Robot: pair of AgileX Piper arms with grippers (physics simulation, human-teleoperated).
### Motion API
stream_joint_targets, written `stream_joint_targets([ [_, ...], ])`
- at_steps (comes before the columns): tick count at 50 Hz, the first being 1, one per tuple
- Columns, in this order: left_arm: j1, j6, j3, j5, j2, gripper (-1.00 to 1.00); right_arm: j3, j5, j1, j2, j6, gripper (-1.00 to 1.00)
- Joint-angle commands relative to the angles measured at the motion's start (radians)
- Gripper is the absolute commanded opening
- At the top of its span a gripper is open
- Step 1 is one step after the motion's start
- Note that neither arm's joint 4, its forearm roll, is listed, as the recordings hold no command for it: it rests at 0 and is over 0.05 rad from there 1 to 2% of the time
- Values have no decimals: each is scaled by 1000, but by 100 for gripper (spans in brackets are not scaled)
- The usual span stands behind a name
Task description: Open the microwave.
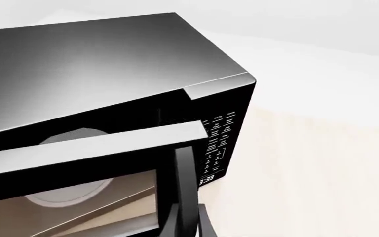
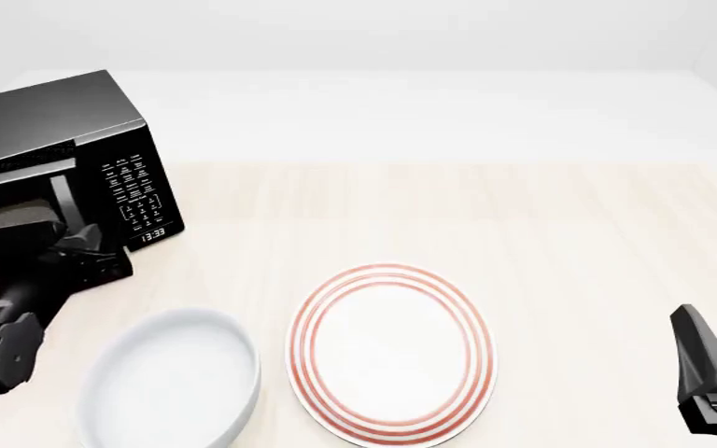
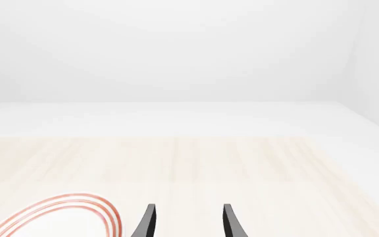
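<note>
Microwave [image 2: 60, 159] handle [image 1: 183, 192] sits right at my left gripper [image 2: 85, 254]; wrist view shows the vertical bar running down between dark finger parts at the frame's lower edge, but I can't tell if the fingers are clamped on it or just alongside. Door [image 1: 77, 168] is swung partway out from the body, gap visible along its upper edge, white turntable [image 1: 67, 195] showing through the glass and the opening. Keypad [image 2: 132, 191] and clock [image 2: 150, 234] face the tabletop centre; clock reads 13:33. Microwave stands at the far left of the tabletop [image 2: 521, 243], my left arm [image 2: 10, 317] reaching up to it from the near-left. Right gripper [image 3: 188, 222] hangs low at the near-right edge, fingers [image 3: 146, 222] apart, nothing between them. White bowl [image 2: 172, 383] sits near-left, red-ringed plate [image 2: 390, 350] just beside it toward centre, both well apart from the right gripper.
</note>
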Motion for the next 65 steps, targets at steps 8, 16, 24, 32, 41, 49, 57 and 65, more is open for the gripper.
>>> stream_joint_targets([
  [8, -18, -14, 51, -36, -1, -100, 0, 0, 0, 0, 0, 100],
  [16, -25, -17, 65, -51, 4, -100, 0, 0, 0, 0, 0, 100],
  [24, -32, -17, 73, -55, -2, -100, 0, 0, 0, 0, 0, 100],
  [32, -44, -19, 82, -53, -15, -100, 0, 0, 0, 0, 0, 100],
  [41, -49, -19, 102, -65, -22, -100, 0, 0, 0, 0, 0, 100],
  [49, -54, -17, 111, -67, -25, -100, 0, 0, 0, 0, 0, 100],
  [57, -59, -12, 119, -55, -42, -100, 0, 0, 0, 0, 0, 100],
  [65, -61, -11, 132, -68, -42, -100, 0, 0, 0, 0, 0, 100],
])
